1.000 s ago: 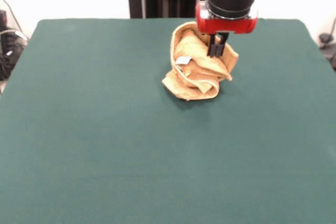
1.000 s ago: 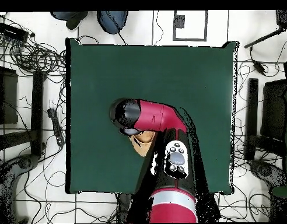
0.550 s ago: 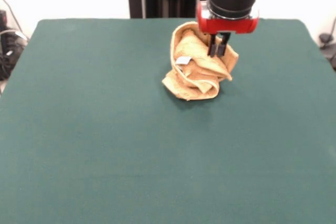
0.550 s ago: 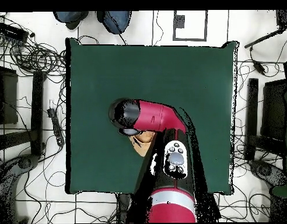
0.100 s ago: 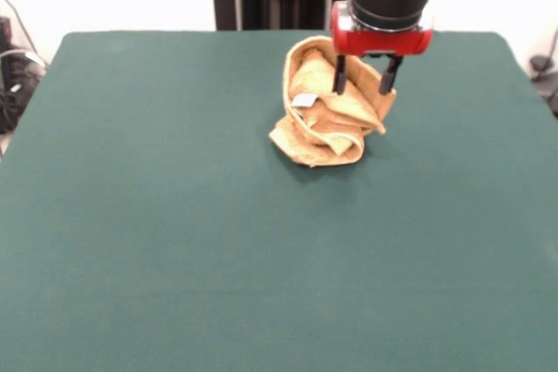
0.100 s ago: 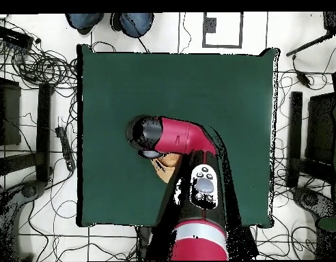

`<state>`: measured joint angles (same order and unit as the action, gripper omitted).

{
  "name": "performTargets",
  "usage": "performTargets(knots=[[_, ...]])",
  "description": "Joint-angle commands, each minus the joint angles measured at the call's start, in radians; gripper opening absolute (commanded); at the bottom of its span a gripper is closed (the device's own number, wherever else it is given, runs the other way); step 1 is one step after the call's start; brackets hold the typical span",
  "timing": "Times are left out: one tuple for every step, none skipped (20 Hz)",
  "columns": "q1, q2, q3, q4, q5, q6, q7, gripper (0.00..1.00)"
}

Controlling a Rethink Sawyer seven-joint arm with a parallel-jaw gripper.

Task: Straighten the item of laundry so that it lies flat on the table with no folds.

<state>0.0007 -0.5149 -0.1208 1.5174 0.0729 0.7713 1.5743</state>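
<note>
My black two-fingered gripper [image 5: 364,75], hanging under the red collar of my red and black arm [image 6: 188,140], stands with its fingers spread apart, one on each side of the top fold of the small orange-tan terry hand towel [image 5: 331,106], and nothing is clamped between them. The towel sits crumpled in a bunched, upright heap on the large dark green felt-like table [image 5: 174,241], in the far half and a little right of centre in the front view. Its small white tag [image 5: 303,99] shows on the left side of the heap. From overhead my arm covers most of the towel, so only a tan patch peeks out beside my wrist. At the top edge of that view, two blue shoes [image 6: 109,22] of a person show beyond the table.
</note>
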Motion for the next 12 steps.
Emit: performTargets(knots=[[0.035,0.024,0.091,0.19,0.085,-0.064,0.266,1.0],[0.035,0.017,0.095,0.214,0.092,-0.085,0.268,1.0],[0.035,0.011,0.098,0.23,0.098,-0.097,0.268,1.0],[0.036,0.003,0.099,0.25,0.105,-0.112,0.27,1.0],[0.042,-0.005,0.092,0.266,0.108,-0.128,0.275,1.0],[0.046,-0.008,0.087,0.27,0.109,-0.131,0.274,1.0],[0.049,-0.012,0.082,0.275,0.111,-0.134,0.273,1.0],[0.051,-0.014,0.077,0.273,0.11,-0.127,0.267,1.0],[0.052,-0.016,0.072,0.272,0.109,-0.12,0.262,1.0],[0.046,-0.021,0.076,0.279,0.111,-0.117,0.251,1.0],[0.044,-0.022,0.076,0.283,0.114,-0.115,0.247,1.0],[0.042,-0.026,0.077,0.292,0.116,-0.118,0.243,1.0]])
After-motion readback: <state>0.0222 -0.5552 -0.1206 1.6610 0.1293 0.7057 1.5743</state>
